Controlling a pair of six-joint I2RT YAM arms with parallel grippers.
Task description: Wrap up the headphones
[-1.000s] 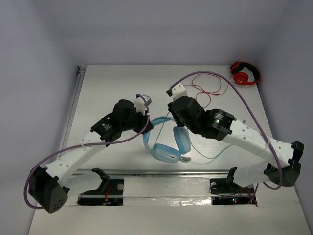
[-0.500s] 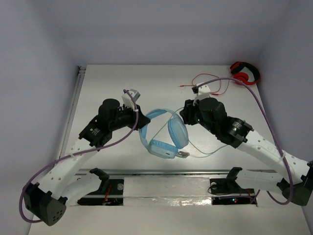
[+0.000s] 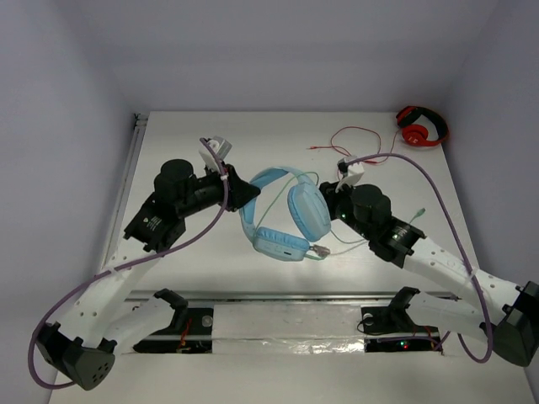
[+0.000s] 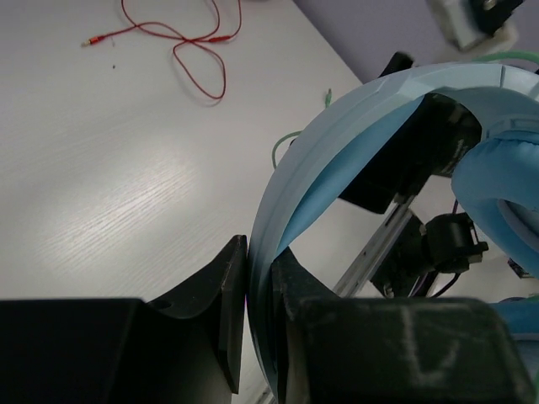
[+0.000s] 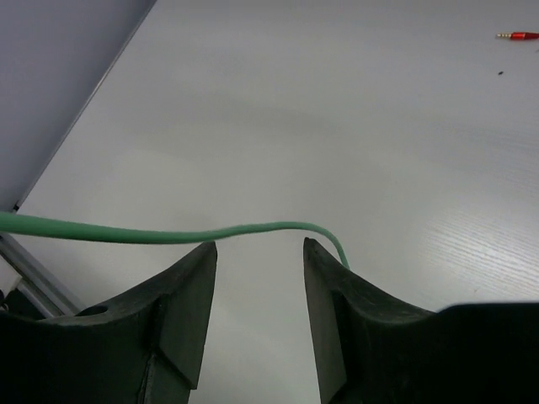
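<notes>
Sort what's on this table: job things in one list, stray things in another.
Job:
- blue headphones, band pinched in the left hand
- green cable, running just past the open right hand

Lying about:
- red headphones, far right corner
- red cable, loose beside them

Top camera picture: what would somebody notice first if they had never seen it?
The big light blue headphones in the middle of the table, with the left gripper pinching their band. Next, the thin green cable lying across the tips of the open right gripper, and the small red headphones in the far right corner.
</notes>
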